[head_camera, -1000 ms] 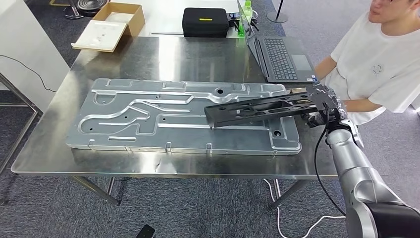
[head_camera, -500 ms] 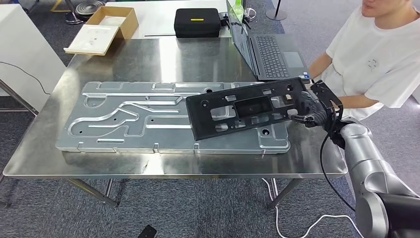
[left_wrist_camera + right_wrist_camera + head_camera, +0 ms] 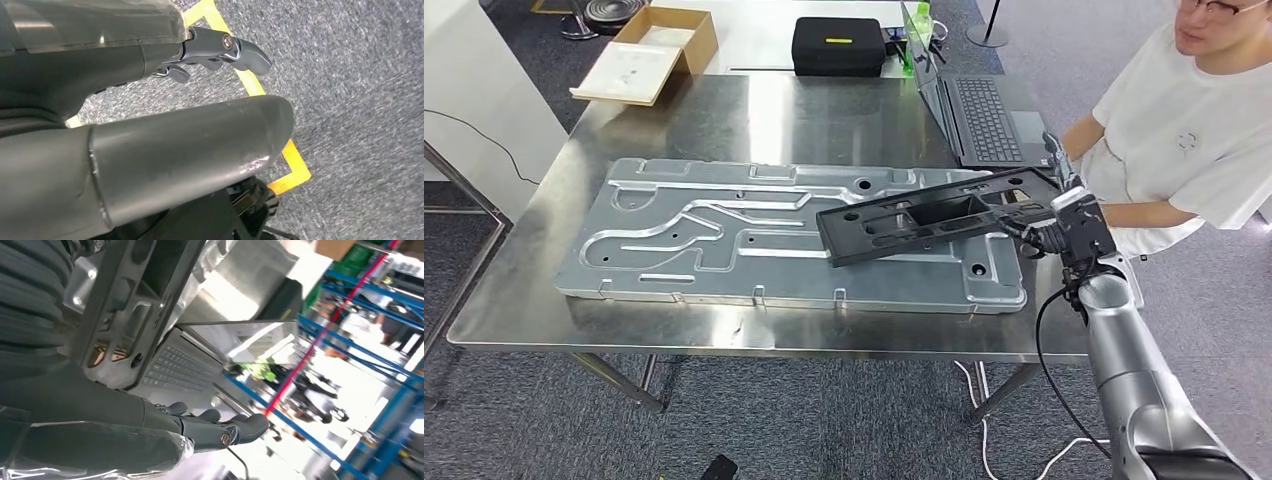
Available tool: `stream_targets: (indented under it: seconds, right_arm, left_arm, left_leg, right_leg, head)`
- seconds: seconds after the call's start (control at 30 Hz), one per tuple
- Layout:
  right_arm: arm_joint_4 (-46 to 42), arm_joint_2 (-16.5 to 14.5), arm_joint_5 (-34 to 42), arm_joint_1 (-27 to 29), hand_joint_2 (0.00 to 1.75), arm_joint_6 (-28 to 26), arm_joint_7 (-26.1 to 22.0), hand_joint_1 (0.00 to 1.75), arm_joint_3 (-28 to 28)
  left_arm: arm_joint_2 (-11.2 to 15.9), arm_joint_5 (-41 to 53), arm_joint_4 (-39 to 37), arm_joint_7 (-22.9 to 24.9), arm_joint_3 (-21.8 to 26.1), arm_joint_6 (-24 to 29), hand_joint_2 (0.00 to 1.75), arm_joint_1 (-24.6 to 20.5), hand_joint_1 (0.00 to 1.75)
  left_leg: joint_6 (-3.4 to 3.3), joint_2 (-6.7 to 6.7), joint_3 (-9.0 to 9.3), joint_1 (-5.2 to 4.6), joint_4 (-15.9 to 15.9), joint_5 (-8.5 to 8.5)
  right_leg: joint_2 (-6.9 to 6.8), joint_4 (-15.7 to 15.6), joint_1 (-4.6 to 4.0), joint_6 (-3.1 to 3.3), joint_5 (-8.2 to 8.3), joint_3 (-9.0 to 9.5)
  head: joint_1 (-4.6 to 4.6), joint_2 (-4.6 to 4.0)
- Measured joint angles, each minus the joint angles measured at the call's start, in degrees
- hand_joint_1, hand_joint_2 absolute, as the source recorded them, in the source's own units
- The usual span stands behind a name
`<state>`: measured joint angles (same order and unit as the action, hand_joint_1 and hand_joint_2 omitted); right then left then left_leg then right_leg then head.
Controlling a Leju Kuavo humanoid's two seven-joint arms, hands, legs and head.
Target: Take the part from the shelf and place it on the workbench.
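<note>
Steel table (image 3: pixel 754 115) carrying a large grey plate (image 3: pixel 724 240) across its middle. A black part (image 3: pixel 934 215) lies tilted over the plate's right end, with the open right hand at its right end, near the table's right edge. A laptop (image 3: pixel 984 115) sits at the far right corner. The left hand (image 3: pixel 220 50), fingers parted and grasping nothing, hangs over grey carpet (image 3: pixel 360 75).

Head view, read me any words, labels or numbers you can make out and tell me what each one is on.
No text is readable.
Black case: yellow label, too small to read.
Laptop: key legends and a sticker, too blurred.
Person's white shirt: faint round emblem, illegible.
Black part: no markings visible.
</note>
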<state>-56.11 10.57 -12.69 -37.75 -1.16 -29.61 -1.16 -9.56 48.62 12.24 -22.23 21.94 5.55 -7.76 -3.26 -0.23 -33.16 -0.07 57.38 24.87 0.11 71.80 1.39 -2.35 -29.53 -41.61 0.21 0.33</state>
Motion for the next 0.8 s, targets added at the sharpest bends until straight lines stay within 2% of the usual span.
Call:
stream_targets:
  seconds: [0.07,0.13,0.23,0.3,0.33,0.4,0.43,0.47,0.5,0.57,0.63,0.73,0.8]
  right_arm:
    - [-3.5,-0.5,-1.0,1.3,0.87,-2.5,-0.3,0.00,0.0]
    - [-6.7,-1.0,-2.4,2.3,0.00,-5.1,0.6,0.00,0.0]
    - [-11.0,-2.1,-4.1,3.8,0.00,-6.9,2.9,0.00,-0.4]
    - [-13.9,-3.2,-5.3,4.5,0.00,-7.3,3.7,0.00,-1.4]
    - [-15.5,-3.7,-6.0,5.0,0.00,-7.7,4.0,0.00,-2.2]
    - [-18.4,-4.9,-8.1,6.3,0.00,-9.2,4.4,0.00,-4.2]
    - [-19.8,-5.4,-9.5,7.1,0.00,-10.3,4.6,0.00,-5.5]
    - [-21.2,-5.9,-11.1,7.8,0.00,-11.6,4.9,0.00,-7.0]
    - [-22.5,-6.3,-12.9,8.4,0.00,-13.0,5.2,0.00,-8.6]
    - [-25.1,-7.1,-15.9,9.2,0.00,-16.0,5.8,0.00,-11.8]
    - [-27.3,-7.7,-17.8,9.3,0.00,-18.4,6.6,0.00,-14.3]
    - [-29.3,-8.0,-19.5,9.5,0.00,-20.2,7.6,0.00,-16.5]
    - [-30.2,-8.1,-20.2,9.5,0.00,-20.7,7.8,0.00,-17.6]
  left_arm:
    - [-0.1,0.1,0.0,0.0,0.0,0.0,0.00,0.0,0.00]
    - [-0.2,0.2,0.0,0.1,0.0,0.0,0.00,-0.1,0.00]
    - [-0.3,0.2,0.0,0.1,0.0,0.1,0.00,-0.2,0.00]
    - [-0.3,0.2,0.0,0.1,0.0,0.2,0.00,-0.2,0.00]
    - [-0.3,0.2,0.0,0.1,0.0,0.2,0.00,-0.2,0.00]
    - [-0.3,0.2,0.0,0.1,0.1,0.3,0.00,0.0,0.00]
    - [-0.3,0.2,0.0,0.1,0.1,0.3,0.00,0.2,0.00]
    - [-0.3,0.2,0.0,0.1,0.1,0.4,0.00,0.3,0.00]
    - [-0.3,0.2,0.0,0.1,0.2,0.4,0.00,0.4,0.00]
    - [-0.3,0.3,0.0,0.1,0.3,0.5,0.00,0.4,0.00]
    - [-0.3,0.5,0.0,0.1,0.4,0.6,0.00,0.3,0.00]
    - [-0.3,0.7,0.0,0.1,0.6,0.7,0.00,0.4,0.00]
    - [-0.3,0.8,0.0,0.1,0.7,0.7,0.00,0.5,0.00]
  left_leg:
    - [0.59,0.02,-0.07,0.10,0.6,0.49]
    - [1.28,0.06,-0.31,0.04,1.2,0.95]
    - [2.21,0.10,-0.47,0.09,1.3,1.14]
    - [2.82,0.11,-1.19,0.26,3.1,2.53]
    - [3.04,0.11,-2.28,0.34,5.5,4.05]
    - [3.28,0.11,-5.53,0.46,12.6,7.44]
    - [3.34,0.11,-6.86,0.51,15.3,8.31]
    - [3.34,0.11,-7.41,0.54,16.4,8.21]
    - [3.27,0.11,-6.95,0.55,15.4,7.06]
    - [2.90,0.11,-3.81,0.55,8.7,3.43]
    - [2.50,0.08,-1.07,0.33,2.9,1.48]
    - [1.85,-0.20,-0.58,0.11,1.4,1.19]
    - [1.17,-0.51,-0.38,0.26,0.9,0.72]
  right_leg:
    - [-0.13,-6.9,0.32,-0.23,3.24,3.55]
    - [-0.10,-11.4,0.12,0.20,4.34,5.81]
    - [0.01,-12.1,-0.21,1.43,4.23,5.92]
    - [-0.01,-12.4,-0.15,2.25,4.39,6.05]
    - [-0.06,-12.5,-0.13,2.61,4.45,6.12]
    - [-0.15,-12.5,-0.33,3.01,4.38,6.13]
    - [-0.16,-12.5,-0.43,3.11,4.36,6.12]
    - [-0.13,-12.5,-0.51,3.14,4.33,6.12]
    - [-0.06,-12.5,-0.55,3.15,4.32,6.12]
    - [0.06,-12.3,-0.58,3.08,4.25,6.14]
    - [0.03,-12.2,-0.76,2.74,4.18,6.02]
    - [-0.28,-12.3,-0.79,1.83,4.30,5.95]
    - [-0.35,-11.1,-0.68,1.31,3.29,5.49]
  head:
    - [0.00,0.00]
    - [-0.02,0.00]
    - [-0.03,0.00]
    - [-0.04,0.00]
    - [-0.05,0.00]
    - [-0.07,0.00]
    - [-0.06,0.00]
    - [-0.07,0.00]
    - [-0.07,0.00]
    - [-0.07,0.00]
    - [-0.06,0.00]
    - [-0.05,0.00]
    - [-0.04,0.00]
